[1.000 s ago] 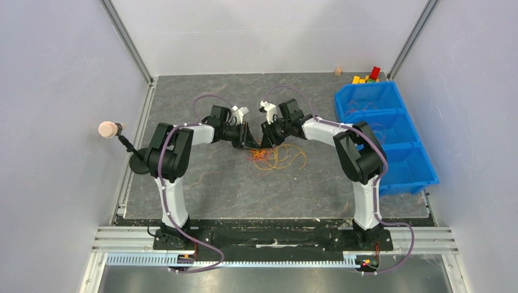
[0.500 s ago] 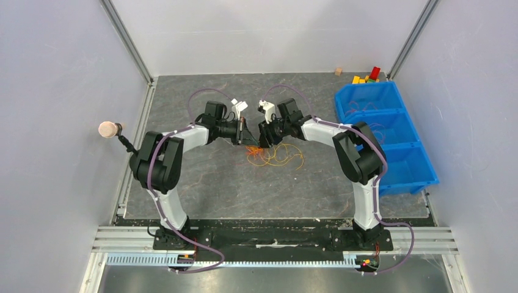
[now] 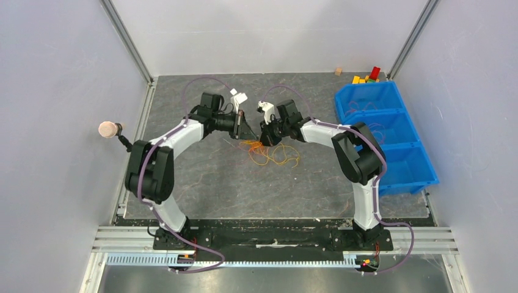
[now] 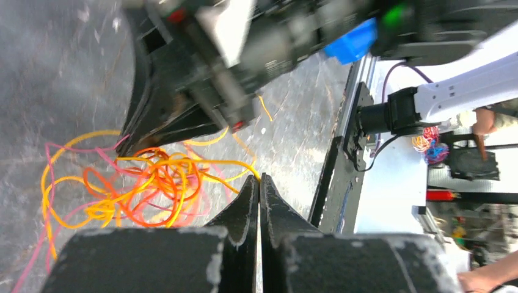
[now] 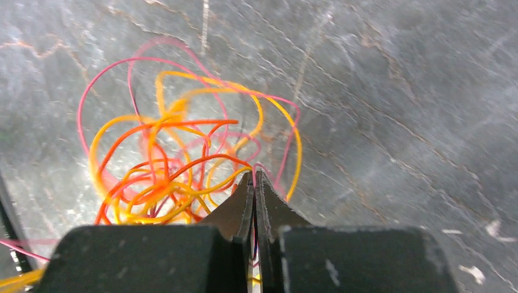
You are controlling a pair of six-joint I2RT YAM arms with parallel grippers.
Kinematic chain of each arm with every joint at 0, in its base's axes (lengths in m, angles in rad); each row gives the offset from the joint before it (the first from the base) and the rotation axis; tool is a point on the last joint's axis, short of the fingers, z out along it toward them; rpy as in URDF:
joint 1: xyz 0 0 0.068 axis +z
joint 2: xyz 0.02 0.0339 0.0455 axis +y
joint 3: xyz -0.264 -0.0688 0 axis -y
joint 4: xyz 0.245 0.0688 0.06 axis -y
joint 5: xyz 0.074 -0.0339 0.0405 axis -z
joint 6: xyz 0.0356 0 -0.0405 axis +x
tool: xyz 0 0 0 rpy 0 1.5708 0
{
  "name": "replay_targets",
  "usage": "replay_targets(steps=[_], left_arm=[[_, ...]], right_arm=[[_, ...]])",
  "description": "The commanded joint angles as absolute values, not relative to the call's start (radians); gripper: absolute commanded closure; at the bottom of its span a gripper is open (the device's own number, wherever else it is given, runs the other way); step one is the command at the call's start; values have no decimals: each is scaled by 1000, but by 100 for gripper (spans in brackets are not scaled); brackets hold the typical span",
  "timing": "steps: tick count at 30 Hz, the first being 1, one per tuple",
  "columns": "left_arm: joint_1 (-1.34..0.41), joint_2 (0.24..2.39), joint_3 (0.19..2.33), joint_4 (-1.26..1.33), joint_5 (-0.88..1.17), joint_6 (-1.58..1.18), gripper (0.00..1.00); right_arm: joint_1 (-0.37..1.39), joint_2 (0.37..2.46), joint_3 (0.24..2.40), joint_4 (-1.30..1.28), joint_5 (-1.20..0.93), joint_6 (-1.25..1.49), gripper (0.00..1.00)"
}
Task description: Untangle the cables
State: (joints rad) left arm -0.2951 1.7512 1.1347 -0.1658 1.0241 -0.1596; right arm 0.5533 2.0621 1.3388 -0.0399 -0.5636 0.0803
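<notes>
Both arms are leaning in over the middle of the table (image 3: 201, 177), with their tips nearly meeting right above the cables (image 3: 273, 154). The left gripper (image 4: 256, 180) is sitting with its jaws pressed together, and a yellow strand is running straight into the tips, so it looks like it's pinching that one wire. Same deal with the right gripper (image 5: 253, 176): the jaws are squeezed flat, and orange and pink strands are feeding in at the tip.

The bundle itself is lying as a loose curly heap on the table, just on the near side of both grippers, loops crossing all over each other. I'm guessing they're grabbing two spots so close together so each arm is holding a different strand. Then pulling apart would tease the tangle open instead of dragging the whole clump. Nothing's looking separated yet.
</notes>
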Motion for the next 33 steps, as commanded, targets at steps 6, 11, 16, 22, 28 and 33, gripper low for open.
replay_targets(steps=[6, 11, 16, 22, 28, 33], left_arm=[[-307, 1501, 1318, -391, 1082, -25, 98], [-305, 1409, 1373, -356, 1071, -115, 98], [-298, 1380, 1556, -309, 1044, -272, 98], [-262, 1389, 1727, -176, 1044, -499, 98], [-256, 1386, 1804, -371, 903, -367, 97], [-244, 1404, 1649, -496, 858, -326, 36]], right_arm=[[504, 2024, 1293, -105, -350, -69, 100], [471, 2002, 1259, -132, -273, -121, 100], [430, 1998, 1235, -141, -215, -170, 100], [391, 1976, 1202, -153, -198, -210, 100], [346, 1929, 1197, -160, -296, -172, 100], [339, 1801, 1241, -158, -499, -67, 100]])
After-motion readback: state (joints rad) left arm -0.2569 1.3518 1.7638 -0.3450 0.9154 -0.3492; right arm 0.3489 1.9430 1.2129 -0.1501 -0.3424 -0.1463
